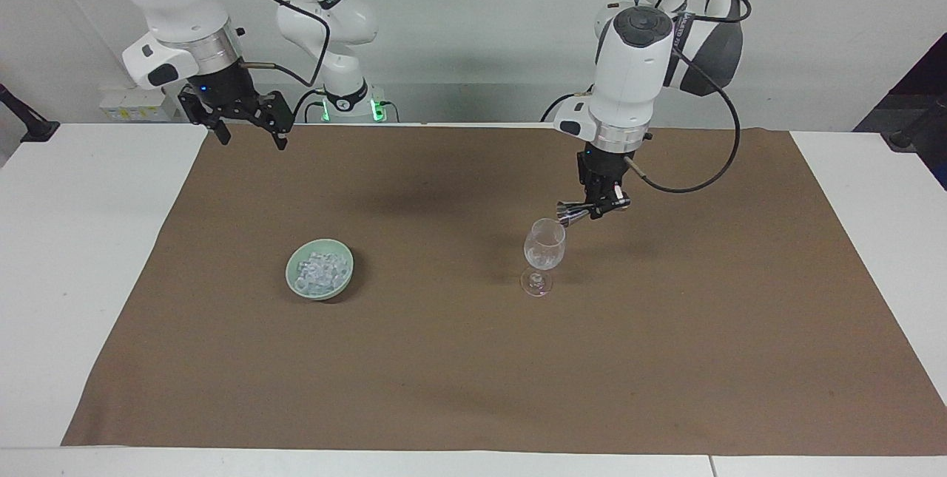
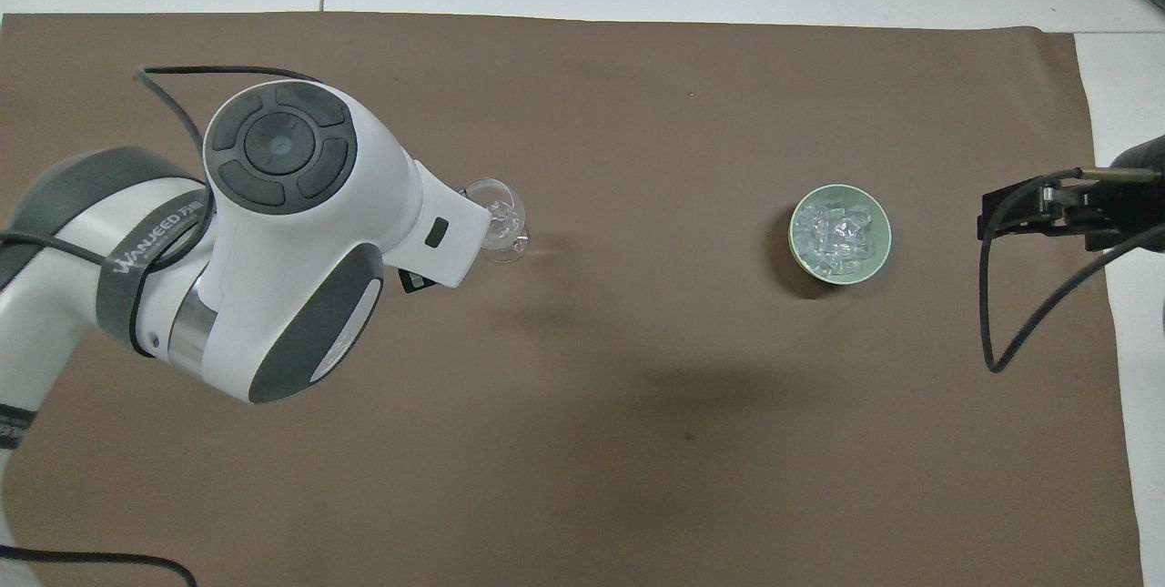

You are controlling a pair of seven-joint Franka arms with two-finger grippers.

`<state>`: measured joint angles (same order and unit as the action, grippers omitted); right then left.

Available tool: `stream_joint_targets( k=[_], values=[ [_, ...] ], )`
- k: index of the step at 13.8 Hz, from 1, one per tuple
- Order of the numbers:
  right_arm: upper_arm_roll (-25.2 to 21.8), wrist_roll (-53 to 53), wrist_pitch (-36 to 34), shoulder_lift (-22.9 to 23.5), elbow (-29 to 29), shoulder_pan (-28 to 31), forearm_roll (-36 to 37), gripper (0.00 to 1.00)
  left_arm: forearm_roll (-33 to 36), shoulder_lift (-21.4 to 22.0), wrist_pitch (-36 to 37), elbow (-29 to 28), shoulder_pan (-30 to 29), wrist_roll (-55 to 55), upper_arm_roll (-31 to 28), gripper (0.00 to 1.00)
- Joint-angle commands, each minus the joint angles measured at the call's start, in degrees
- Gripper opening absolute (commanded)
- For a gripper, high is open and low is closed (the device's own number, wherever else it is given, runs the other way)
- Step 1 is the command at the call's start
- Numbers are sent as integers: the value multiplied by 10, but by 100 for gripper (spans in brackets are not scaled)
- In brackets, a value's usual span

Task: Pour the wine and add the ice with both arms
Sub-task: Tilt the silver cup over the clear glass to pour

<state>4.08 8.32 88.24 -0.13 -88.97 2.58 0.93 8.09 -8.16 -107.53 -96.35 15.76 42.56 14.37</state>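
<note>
While my left gripper (image 1: 592,208) pinches a small shiny metal scoop (image 1: 568,214) just above the clear stemmed wine glass (image 1: 544,254), any sideways drift could clip the rim and topple it. Some ice sits in the glass; most ice (image 1: 319,271) remains in the pale green bowl (image 1: 294,264), toward my right arm's end. My right gripper (image 1: 250,133) waits, spread wide, over the brown cloth's (image 1: 473,373) edge.

High facing view, steep overhead view; shared brown mat (image 1: 473,359).
</note>
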Motion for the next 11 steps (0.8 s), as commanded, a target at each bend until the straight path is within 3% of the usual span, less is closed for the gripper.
stream_joint_targets(
  k=[1,11],
  values=[
    [2,-16,4,4,5,8,-9,100,37,-12,21,24,23,-28,-9,0],
    [2,-16,4,3,5,8,-9,100,56,-41,52,66,32,-53,-9,0]
  ],
)
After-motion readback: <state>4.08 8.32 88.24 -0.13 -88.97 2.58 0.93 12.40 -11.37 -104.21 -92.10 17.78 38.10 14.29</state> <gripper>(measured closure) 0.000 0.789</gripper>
